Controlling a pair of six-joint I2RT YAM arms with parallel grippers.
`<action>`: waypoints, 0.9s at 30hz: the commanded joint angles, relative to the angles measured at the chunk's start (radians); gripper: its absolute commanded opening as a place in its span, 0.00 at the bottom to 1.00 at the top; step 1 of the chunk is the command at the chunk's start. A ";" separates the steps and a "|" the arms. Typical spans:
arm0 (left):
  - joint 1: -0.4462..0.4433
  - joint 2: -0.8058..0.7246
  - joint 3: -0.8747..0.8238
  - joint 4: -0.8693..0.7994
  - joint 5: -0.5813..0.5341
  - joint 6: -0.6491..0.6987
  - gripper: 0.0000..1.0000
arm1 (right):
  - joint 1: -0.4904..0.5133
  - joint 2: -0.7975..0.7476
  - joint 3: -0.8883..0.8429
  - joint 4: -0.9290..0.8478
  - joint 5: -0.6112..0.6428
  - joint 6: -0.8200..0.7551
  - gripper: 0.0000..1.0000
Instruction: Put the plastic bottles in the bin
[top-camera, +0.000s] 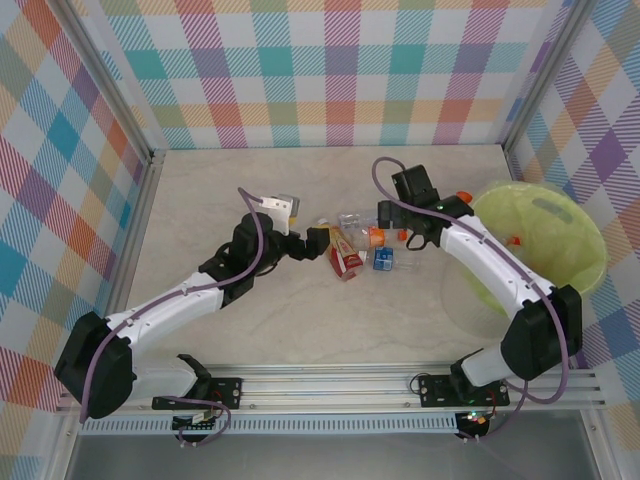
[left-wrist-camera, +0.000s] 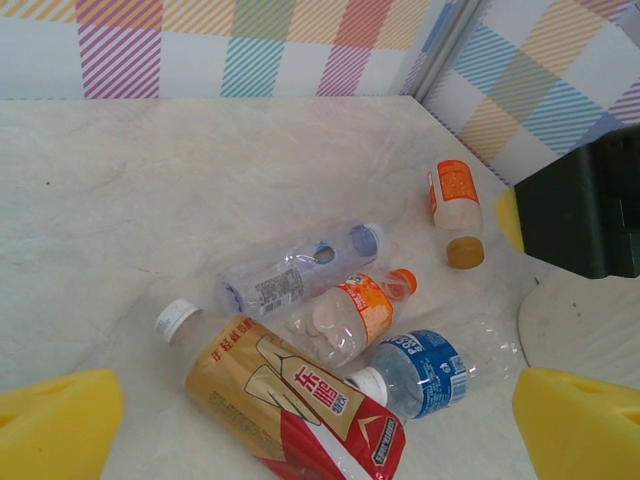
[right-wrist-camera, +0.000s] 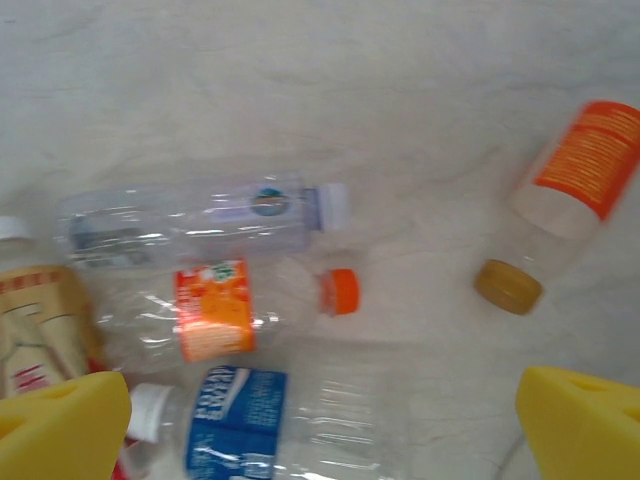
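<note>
A pale desk (top-camera: 300, 320) with bright plaid walls (top-camera: 330, 70). Five plastic bottles (top-camera: 355, 250) lie on their sides near its middle. Four are huddled close together: a clear one (left-wrist-camera: 290, 275), an orange-labelled one (left-wrist-camera: 345, 318), a blue-labelled one (left-wrist-camera: 425, 372) and a red-and-gold one (left-wrist-camera: 300, 405). A tan-capped one (left-wrist-camera: 455, 200) lies apart. The yellow-green bin (top-camera: 590, 262) stands at the desk's right side, away from them. The left fingers (left-wrist-camera: 55, 425) are spread wide to the left of the huddle and the right fingers (right-wrist-camera: 580, 425) above it — holding nothing.

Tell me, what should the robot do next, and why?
Probably lower the right jaws and close them on the blue-label bottle: they stand open above the bottles, and this one lies outside the bin.
</note>
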 joint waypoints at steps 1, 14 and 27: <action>0.011 -0.026 -0.019 -0.004 -0.016 -0.008 1.00 | -0.039 -0.071 -0.040 -0.025 0.094 0.045 0.99; 0.016 -0.012 -0.024 0.007 -0.015 -0.026 1.00 | -0.065 -0.013 -0.001 0.098 -0.128 0.035 0.98; 0.034 -0.070 -0.065 -0.028 -0.061 -0.031 1.00 | 0.013 0.432 0.299 0.240 0.037 0.169 1.00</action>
